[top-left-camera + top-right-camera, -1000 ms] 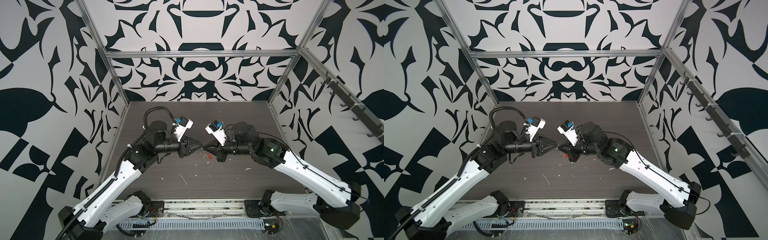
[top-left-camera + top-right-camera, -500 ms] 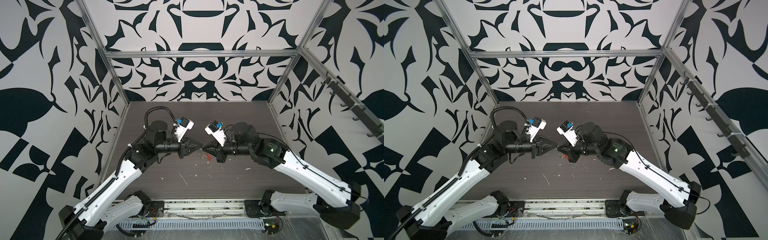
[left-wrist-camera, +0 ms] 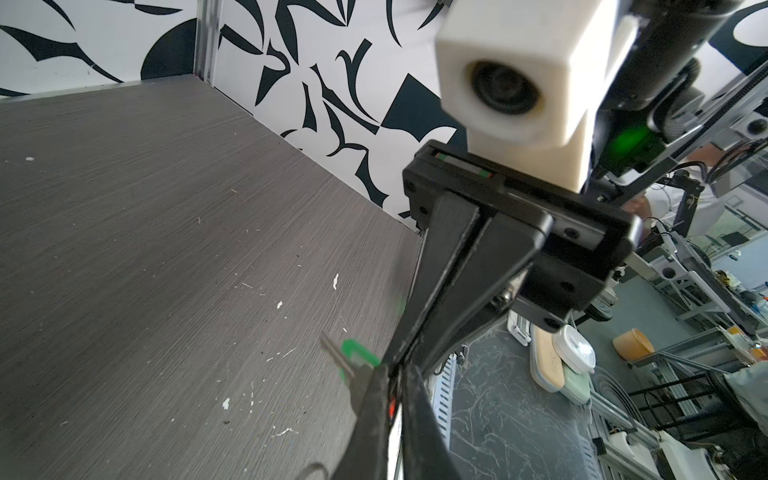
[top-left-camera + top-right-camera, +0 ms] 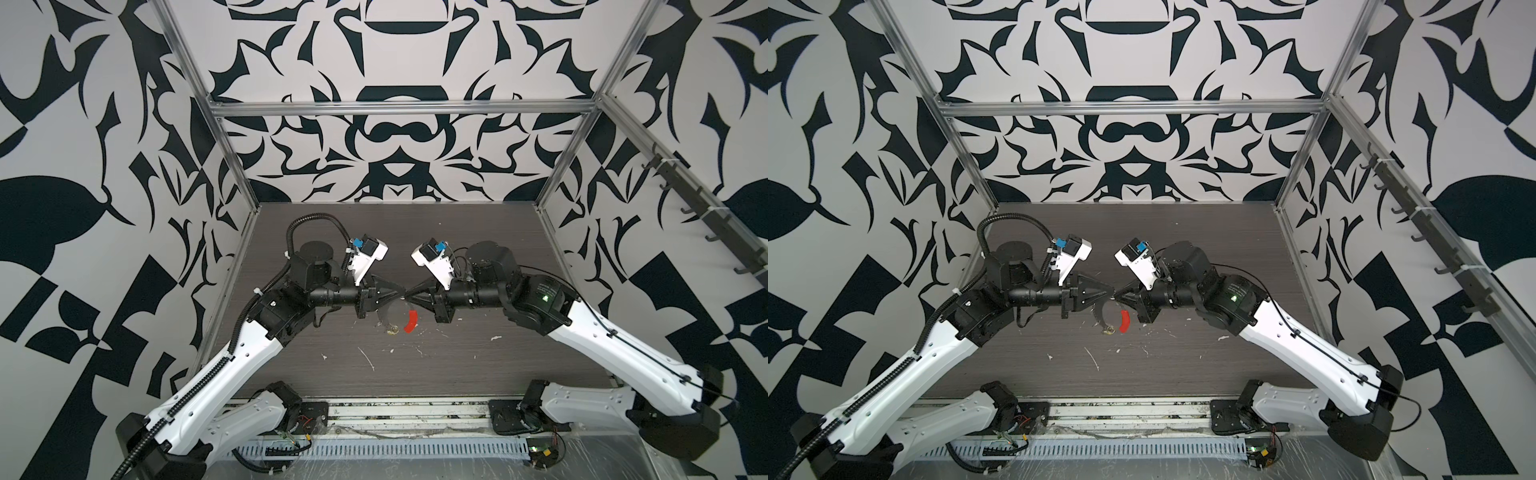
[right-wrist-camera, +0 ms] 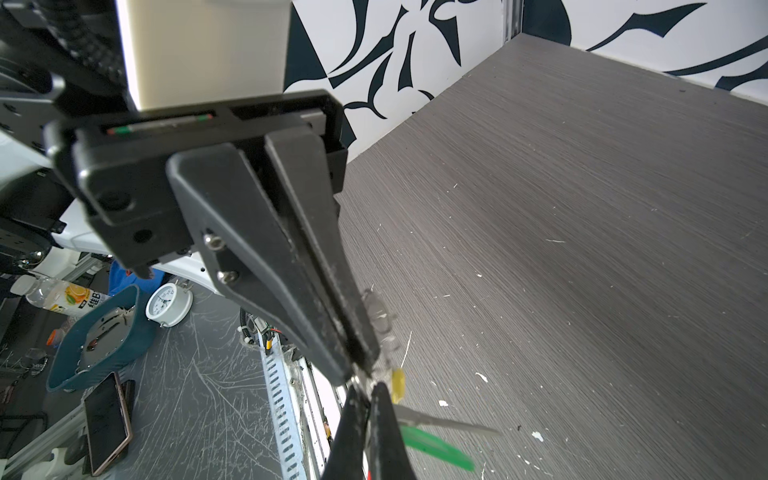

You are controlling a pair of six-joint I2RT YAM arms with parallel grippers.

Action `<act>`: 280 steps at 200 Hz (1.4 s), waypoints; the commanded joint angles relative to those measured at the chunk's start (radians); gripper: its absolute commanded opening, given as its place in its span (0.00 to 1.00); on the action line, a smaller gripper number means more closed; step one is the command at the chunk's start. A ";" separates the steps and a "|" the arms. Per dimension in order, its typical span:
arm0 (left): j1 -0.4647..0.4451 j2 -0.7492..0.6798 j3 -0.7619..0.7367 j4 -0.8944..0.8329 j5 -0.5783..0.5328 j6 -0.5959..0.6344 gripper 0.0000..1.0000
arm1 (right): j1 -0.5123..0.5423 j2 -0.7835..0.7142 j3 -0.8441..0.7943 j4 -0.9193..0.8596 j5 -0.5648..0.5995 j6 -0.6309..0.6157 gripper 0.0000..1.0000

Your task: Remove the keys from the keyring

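Plainly, the keyring (image 4: 410, 322) hung in the air over the middle of the tabletop (image 4: 457, 249), its red end section dangling below the two tool tips. Both keys seemed to be on it: the green key (image 3: 356, 358) stuck out sideways right at the tips, and the yellow key (image 5: 397, 384) sat just beside them. As far as the wrist views let me judge, you had the right tool (image 4: 411, 293) closed on the keyring's upper end. The left tool (image 4: 400, 294) was nearly closed, nose to nose with it, at the green key's head; whether it pinched the tag, its small loop or the ring wire, I could not tell. The step in hand looked like working the green key off. To do that well, you needed the right tool as a fixed anchor while the left fed the loop round the wire toward its split end. Turning was better than tugging, since a straight pull would only drag the whole bunch or slip the grip. Small moves suited it, and working high over the tabletop meant a freed key could bounce away.
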 commanded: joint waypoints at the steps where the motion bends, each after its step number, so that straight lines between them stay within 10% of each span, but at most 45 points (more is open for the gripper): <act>1: -0.006 -0.007 0.007 -0.008 0.006 -0.006 0.01 | 0.000 -0.019 0.026 0.097 -0.017 0.012 0.00; 20: -0.006 -0.007 0.006 0.007 0.003 -0.013 0.00 | 0.000 -0.016 0.030 0.103 -0.018 0.017 0.01; 49: -0.006 -0.038 -0.009 0.032 -0.017 -0.011 0.00 | 0.000 -0.061 0.003 0.107 0.040 -0.005 0.32; 118: -0.006 -0.075 0.009 0.020 -0.036 -0.012 0.00 | -0.001 -0.181 -0.127 0.171 0.155 -0.040 0.44; 280: -0.006 -0.131 -0.042 0.116 0.035 -0.045 0.00 | -0.015 -0.179 -0.248 0.455 -0.181 -0.012 0.33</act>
